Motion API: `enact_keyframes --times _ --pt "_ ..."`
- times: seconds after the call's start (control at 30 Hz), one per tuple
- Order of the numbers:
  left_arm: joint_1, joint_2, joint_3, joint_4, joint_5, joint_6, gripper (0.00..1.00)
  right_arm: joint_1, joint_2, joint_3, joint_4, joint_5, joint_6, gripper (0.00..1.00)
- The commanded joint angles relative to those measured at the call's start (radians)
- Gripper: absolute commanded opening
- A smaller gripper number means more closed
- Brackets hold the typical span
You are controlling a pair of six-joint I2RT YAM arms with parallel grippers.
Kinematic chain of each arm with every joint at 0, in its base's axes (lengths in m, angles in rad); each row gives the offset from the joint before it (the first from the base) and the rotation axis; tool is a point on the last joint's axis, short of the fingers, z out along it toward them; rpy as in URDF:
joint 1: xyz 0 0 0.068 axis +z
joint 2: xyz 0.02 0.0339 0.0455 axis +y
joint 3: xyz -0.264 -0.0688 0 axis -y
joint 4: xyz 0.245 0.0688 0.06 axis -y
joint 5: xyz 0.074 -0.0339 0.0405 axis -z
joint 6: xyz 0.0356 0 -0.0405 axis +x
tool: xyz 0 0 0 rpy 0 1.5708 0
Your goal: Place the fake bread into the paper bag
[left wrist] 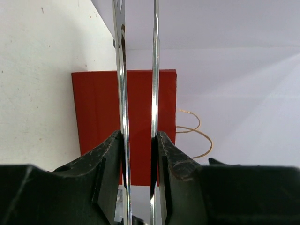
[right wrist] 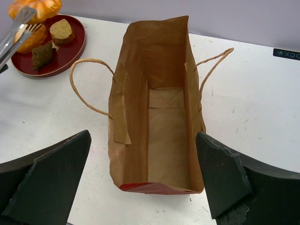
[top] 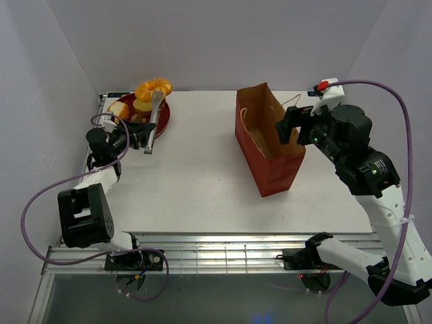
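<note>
Left wrist view: we see the left gripper point(left wrist: 140, 140) clamped on a pair of metal tongs point(left wrist: 123, 93), one black finger point(left wrist: 110, 159) pressing each steel arm from the outside. The two arms run forward almost parallel, with a narrow gap between them. Beyond them stands the red side of the paper bag point(left wrist: 98, 108), with a pale string handle point(left wrist: 192, 131) looping out beside it.

In the top external view the tong tips meet the orange ridged bun point(top: 153, 88) at the far edge of the red plate point(top: 162, 116). We cannot tell whether the tips pinch it. On the plate lie the golden roll point(right wrist: 30, 37), the yellow-brown piece point(right wrist: 61, 29) and the dark brown piece point(right wrist: 42, 54).

The right gripper point(right wrist: 143, 136) hangs over the bag's open mouth, its fingers point(right wrist: 56, 173) spread wide and holding nothing. The bag stands upright on the white table point(top: 196, 175), well apart from the plate. Only its lighter brown lining shows inside.
</note>
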Motion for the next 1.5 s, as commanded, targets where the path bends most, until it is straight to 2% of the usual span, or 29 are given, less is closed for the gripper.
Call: enact_keyframes --times 0.0,0.07,0.2,0.27,0.37,0.5,0.53,0.63,0.83,1.0,1.27,1.47 --pt "0.006 -0.119 0.100 -0.203 0.027 0.212 0.02 0.004 -0.013 0.052 0.010 0.018 -0.006 0.98" --pt "-0.004 -0.168 0.172 -0.283 0.047 0.322 0.02 0.004 -0.007 0.059 0.010 0.023 -0.006 0.98" --pt "-0.040 -0.234 0.342 -0.629 0.030 0.564 0.02 0.004 0.010 0.075 0.001 0.056 -0.011 0.98" --pt "-0.072 -0.273 0.425 -0.730 0.008 0.664 0.02 0.004 0.021 0.091 -0.007 0.107 -0.014 0.98" --pt "-0.108 -0.326 0.483 -0.843 0.005 0.718 0.02 0.004 0.044 0.114 -0.025 0.171 -0.023 0.98" --pt "-0.197 -0.384 0.512 -0.893 0.007 0.746 0.03 0.002 0.076 0.109 -0.030 0.217 -0.022 0.98" --pt "-0.253 -0.398 0.508 -0.893 0.008 0.744 0.03 0.001 0.082 0.109 -0.037 0.233 -0.022 0.98" --pt "-0.325 -0.462 0.479 -0.897 -0.007 0.738 0.04 -0.009 0.111 0.114 -0.056 0.297 -0.025 0.98" --pt "-0.393 -0.554 0.416 -0.897 -0.012 0.706 0.04 -0.050 0.133 0.140 -0.068 0.325 -0.017 0.98" --pt "-0.461 -0.573 0.407 -0.899 -0.039 0.688 0.04 -0.091 0.145 0.141 -0.080 0.343 -0.009 0.98" --pt "-0.608 -0.567 0.416 -0.897 -0.165 0.666 0.04 -0.157 0.174 0.108 -0.050 0.224 0.004 0.98" --pt "-0.752 -0.541 0.427 -0.902 -0.271 0.669 0.04 -0.187 0.205 0.068 0.056 0.150 0.023 0.98"
